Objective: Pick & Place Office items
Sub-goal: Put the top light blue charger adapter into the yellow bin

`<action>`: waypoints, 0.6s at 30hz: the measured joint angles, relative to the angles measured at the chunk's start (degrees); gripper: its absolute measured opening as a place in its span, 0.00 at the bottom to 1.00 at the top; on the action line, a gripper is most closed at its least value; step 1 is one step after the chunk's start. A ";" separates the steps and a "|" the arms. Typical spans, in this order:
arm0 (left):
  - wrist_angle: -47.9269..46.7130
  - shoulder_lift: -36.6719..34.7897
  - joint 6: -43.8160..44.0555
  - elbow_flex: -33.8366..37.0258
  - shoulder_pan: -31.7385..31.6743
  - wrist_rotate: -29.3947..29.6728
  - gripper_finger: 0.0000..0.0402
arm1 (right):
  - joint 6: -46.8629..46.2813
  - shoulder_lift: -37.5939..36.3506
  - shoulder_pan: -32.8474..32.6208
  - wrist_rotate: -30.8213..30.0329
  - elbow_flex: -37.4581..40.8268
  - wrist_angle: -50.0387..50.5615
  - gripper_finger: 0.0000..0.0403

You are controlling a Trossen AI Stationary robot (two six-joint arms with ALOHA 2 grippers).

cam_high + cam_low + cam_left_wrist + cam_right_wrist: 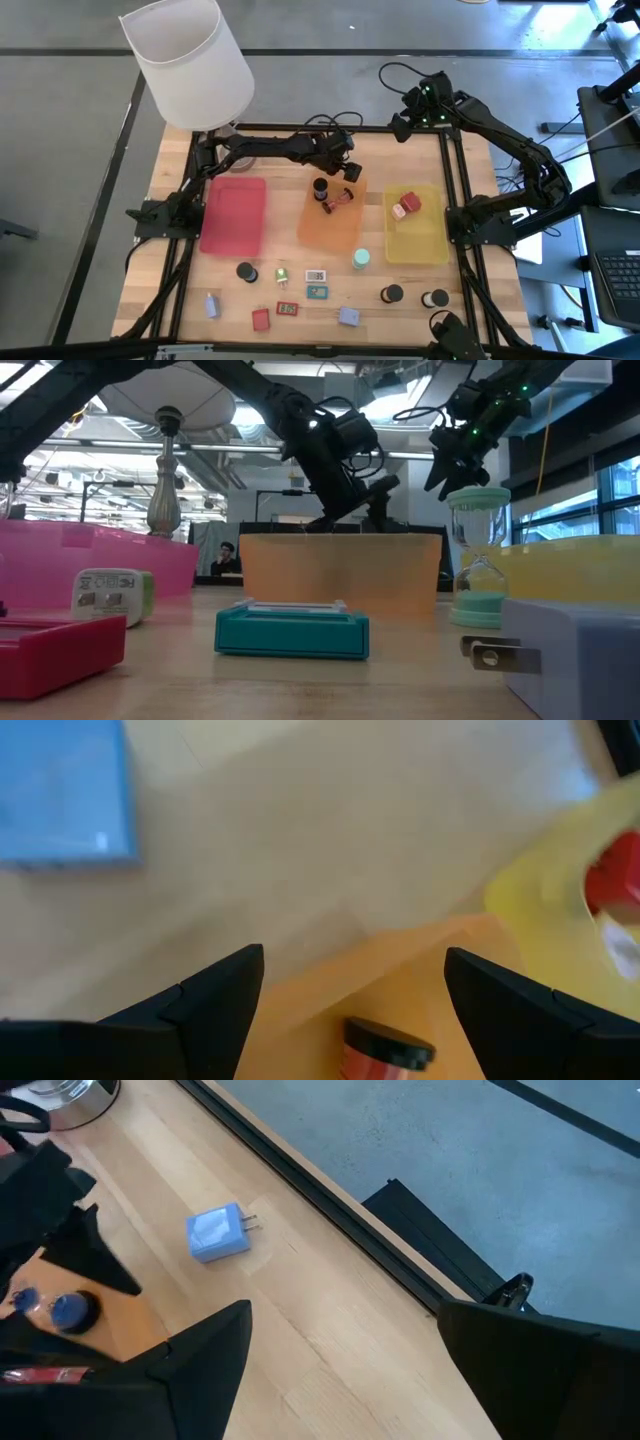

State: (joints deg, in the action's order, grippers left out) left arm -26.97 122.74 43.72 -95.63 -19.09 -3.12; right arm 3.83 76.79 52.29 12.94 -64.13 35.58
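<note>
My left gripper (346, 172) is open and empty above the far end of the orange tray (335, 228). In that tray lie a black round item (320, 188) and a red item with a black cap (385, 1055). A red and white item (405, 206) lies in the yellow tray (420, 240). My right gripper (407, 120) is open and empty, high over the table's far right corner. A blue plug adapter (215, 1235) lies on the wood near the far edge. Several small items lie along the near side: a teal round one (361, 259), a black round one (245, 271) and a red block (261, 319).
A pink tray (232, 215) lies left of the orange one. A big white-shaded lamp (190, 60) stands at the far left corner. A black frame rail (455, 170) runs along the table's right side. Bare wood lies between the trays and the near items.
</note>
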 joint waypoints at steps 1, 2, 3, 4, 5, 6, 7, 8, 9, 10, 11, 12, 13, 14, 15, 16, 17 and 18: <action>-0.51 0.00 -0.02 -0.15 0.02 -0.98 0.77 | 0.01 0.00 0.00 -0.01 -0.01 0.01 0.80; -0.62 0.00 -0.17 -0.20 0.06 -1.60 0.77 | 0.01 0.00 0.00 -0.02 0.02 0.02 0.80; -0.61 0.00 -0.23 -0.20 0.07 -1.78 0.77 | 0.01 0.00 0.00 -0.02 -0.01 0.00 0.80; -0.58 0.00 -0.28 -0.20 0.07 -1.77 0.77 | 0.01 0.00 0.00 0.01 -0.01 0.02 0.80; -0.47 0.00 -0.36 -0.20 0.07 -1.73 0.77 | 0.01 0.00 0.00 -0.01 0.01 0.01 0.80; -0.33 0.00 -0.58 -0.20 0.05 -1.59 0.77 | 0.01 0.00 0.00 -0.02 -0.01 0.02 0.80; -0.25 0.00 -0.76 -0.20 -0.07 -1.34 0.77 | 0.01 0.00 0.00 0.00 -0.01 0.01 0.80; -0.17 0.00 -0.80 -0.20 -0.25 -1.04 0.77 | 0.01 0.00 0.00 -0.02 -0.01 0.00 0.80; 0.07 0.00 -0.82 -0.20 -0.51 -0.66 0.77 | 0.01 0.00 0.00 -0.02 0.01 0.00 0.80; 0.37 0.00 -0.85 -0.20 -0.86 0.02 0.77 | 0.01 0.00 0.00 -0.02 0.01 0.00 0.80; 0.62 -0.07 -0.89 -0.20 -1.28 0.57 0.77 | 0.00 0.00 0.00 -0.01 0.00 0.00 0.80; 0.89 -0.30 -1.20 -0.20 -1.75 0.86 0.77 | 0.00 0.00 0.00 -0.01 0.00 0.02 0.80; 1.24 -0.67 -1.80 -0.20 -2.14 1.19 0.77 | 0.00 0.00 0.00 0.00 -0.01 0.00 0.80; 2.04 -1.06 -2.40 -0.21 -2.51 1.94 0.77 | -0.01 0.00 0.00 -0.02 0.02 0.00 0.80; 2.63 -1.50 -3.20 -0.25 -2.81 3.25 0.77 | -0.01 0.00 0.00 -0.02 0.02 0.02 0.80; 2.79 -1.92 -4.12 -0.25 -3.12 4.81 0.77 | -0.01 0.00 0.00 -0.02 -0.01 0.00 0.80; 2.78 -2.16 -5.34 -0.25 -3.37 6.97 0.77 | -0.01 0.00 0.00 -0.02 -0.01 0.02 0.80; 3.05 -2.16 -6.72 -0.26 -3.55 9.68 0.77 | -0.01 0.00 0.00 -0.01 0.00 0.01 0.80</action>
State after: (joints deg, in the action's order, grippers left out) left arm -23.93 120.57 37.00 -95.89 -22.65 6.55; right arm 3.81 76.79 52.29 12.93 -64.13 35.59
